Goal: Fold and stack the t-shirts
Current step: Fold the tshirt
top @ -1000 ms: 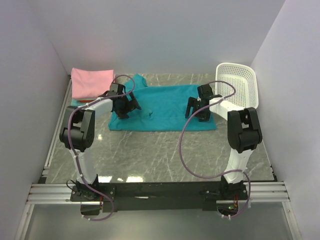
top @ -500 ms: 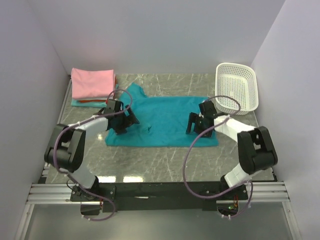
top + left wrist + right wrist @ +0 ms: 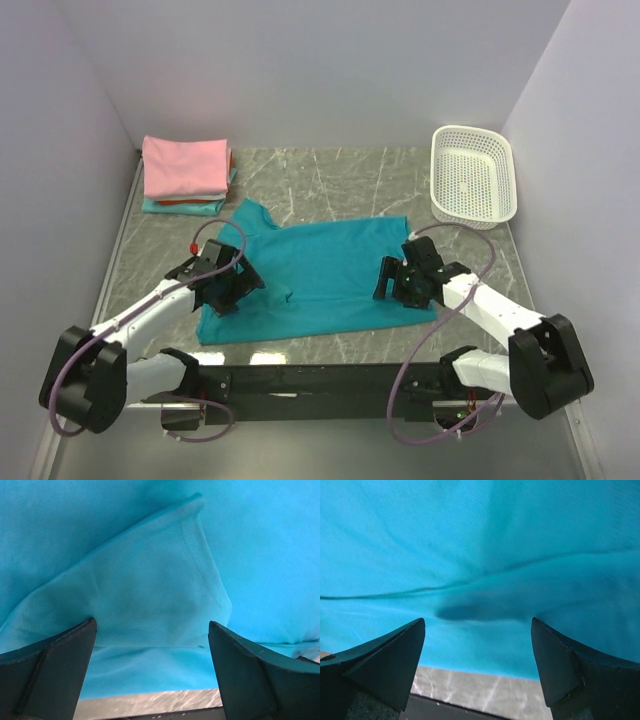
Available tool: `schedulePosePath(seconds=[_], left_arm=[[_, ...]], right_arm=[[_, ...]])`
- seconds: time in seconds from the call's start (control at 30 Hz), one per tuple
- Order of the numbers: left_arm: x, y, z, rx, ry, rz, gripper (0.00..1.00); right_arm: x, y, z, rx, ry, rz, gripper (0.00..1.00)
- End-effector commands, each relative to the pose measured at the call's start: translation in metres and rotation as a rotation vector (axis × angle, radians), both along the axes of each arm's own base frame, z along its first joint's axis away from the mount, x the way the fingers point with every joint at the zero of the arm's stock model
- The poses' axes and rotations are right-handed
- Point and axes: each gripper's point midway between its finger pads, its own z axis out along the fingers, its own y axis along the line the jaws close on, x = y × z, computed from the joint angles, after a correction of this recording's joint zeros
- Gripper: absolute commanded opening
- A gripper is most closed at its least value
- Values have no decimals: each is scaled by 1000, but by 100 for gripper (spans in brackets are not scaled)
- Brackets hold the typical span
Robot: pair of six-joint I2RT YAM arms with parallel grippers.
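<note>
**Teal-blue soft cloth t-shirt (image 3: pixel 320 265) lay spread on the table, both claws wide above it**

Top view: the left gripper (image 3: pixel 232 292) sat low over the shirt's near-left corner and the right gripper (image 3: pixel 393 283) over its near-right edge. Both had their jaws spread wide and held nothing. On the grey veined marble tabletop (image 3: pixel 330 170), a folded pink t-shirt (image 3: pixel 185 163) topped aqua and red folded shirts (image 3: pixel 185 206) at the far left. A white plastic lattice basket (image 3: pixel 473 132) stood far right, close to the right arm.

Left wrist view: between wide black fingers (image 3: pixel 50 665), a hemmed flap lay folded over; contact could not be told.

Right wrist view: open fingers (image 3: pixel 385 660) framed smooth cloth with one long crease.
</note>
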Motion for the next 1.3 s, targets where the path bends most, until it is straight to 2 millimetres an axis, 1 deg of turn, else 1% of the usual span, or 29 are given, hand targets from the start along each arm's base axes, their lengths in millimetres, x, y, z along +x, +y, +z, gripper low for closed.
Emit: schedulePosePath(seconds=[0.0, 0.07, 0.1, 0.2, 0.23, 0.27, 0.3, 0.33, 0.37, 0.4, 0.43, 0.47, 0.5, 0.53, 0.57, 0.6, 0.63, 0.67, 0.7, 0.73, 0.77, 0.8, 0.83, 0.87, 0.93, 0.97, 1.03, 1.07, 1.27], left_arm=[[5, 7, 21, 39, -56, 22, 100], [21, 7, 47, 53, -117, 21, 99], [25, 15, 51, 97, -122, 46, 99], [55, 19, 87, 144, -213, 76, 99], [63, 20, 88, 166, -205, 80, 99], [79, 21, 107, 171, -247, 85, 99], [88, 21, 113, 176, -256, 85, 99], [101, 23, 108, 194, -237, 87, 99], [119, 20, 126, 190, -279, 84, 100], [130, 20, 129, 198, -283, 85, 99], [143, 22, 115, 227, -239, 84, 100], [163, 18, 133, 222, -271, 80, 99], [173, 18, 132, 234, -263, 70, 100], [185, 19, 111, 260, -208, 67, 99], [205, 17, 127, 261, -240, 73, 100], [213, 17, 123, 278, -223, 63, 100], [223, 21, 99, 312, -163, 62, 98], [243, 20, 115, 314, -195, 77, 97], [251, 22, 111, 332, -181, 74, 93], [255, 26, 84, 372, -105, 58, 91], [270, 26, 94, 378, -129, 72, 90], [275, 26, 89, 386, -113, 65, 88], [279, 27, 69, 399, -73, 47, 86], [289, 26, 71, 395, -86, 51, 84], [295, 26, 50, 396, -49, 34, 81], [302, 27, 52, 398, -58, 47, 81], [306, 28, 35, 405, -34, 42, 78], [311, 30, 35, 403, -37, 52, 76], [314, 31, 5, 401, 12, 39, 61]], right_arm=[[17, -6, 37, -31, -108, -15, 93], [31, -8, 60, -45, -164, -33, 96], [45, -4, 86, -30, -234, -36, 97], [69, -2, 131, -10, -368, -58, 98], [74, -5, 140, -16, -393, -71, 98], [79, -7, 148, -21, -419, -86, 98], [85, -9, 161, -21, -447, -106, 98], [92, -15, 166, -40, -471, -139, 98], [96, -17, 170, -41, -484, -156, 98], [101, -21, 176, -40, -497, -180, 98], [104, -21, 178, -32, -505, -181, 99], [107, -23, 179, -30, -505, -189, 99], [111, -24, 180, -30, -502, -188, 99], [115, -28, 181, -31, -504, -195, 99], [117, -26, 177, -21, -489, -177, 99], [119, -27, 177, -18, -488, -178, 99], [122, -29, 176, -16, -485, -180, 99], [122, -29, 173, -16, -477, -173, 99], [123, -28, 166, -15, -456, -160, 99], [123, -31, 161, -20, -441, -160, 99], [125, -35, 153, -32, -419, -166, 99], [124, -36, 148, -39, -405, -164, 99], [124, -38, 143, -44, -390, -165, 99], [126, -44, 136, -52, -372, -179, 99], [125, -46, 129, -43, -350, -180, 99], [126, -49, 123, -42, -336, -186, 99], [126, -48, 118, -24, -318, -178, 99], [127, -48, 114, -24, -306, -175, 99], [130, -51, 104, -28, -278, -176, 99]])
